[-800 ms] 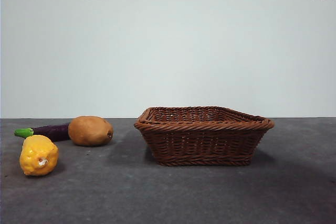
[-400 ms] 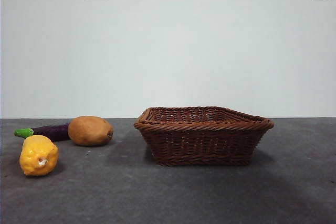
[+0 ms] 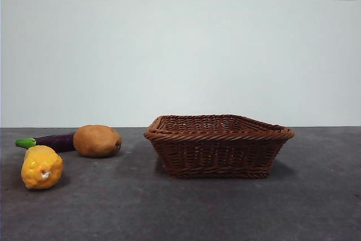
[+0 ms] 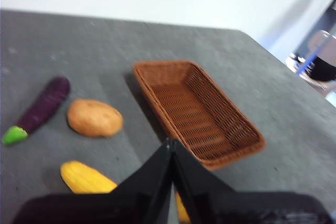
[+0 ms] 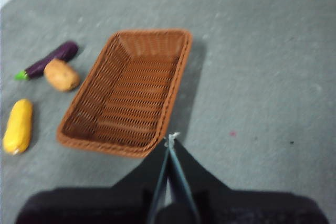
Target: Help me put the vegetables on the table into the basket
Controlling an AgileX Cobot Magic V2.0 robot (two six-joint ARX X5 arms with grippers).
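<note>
Both grippers, left (image 4: 170, 145) and right (image 5: 169, 141), clenched empty; potato (image 3: 97, 140) close to eggplant (image 3: 51, 141) at its 9 o'clock may roll when grasped

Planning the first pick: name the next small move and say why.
Probably open the shut left gripper and lower it toward the yellow vegetable, the piece nearest it. All three vegetables lie on the table beside the empty basket.
</note>
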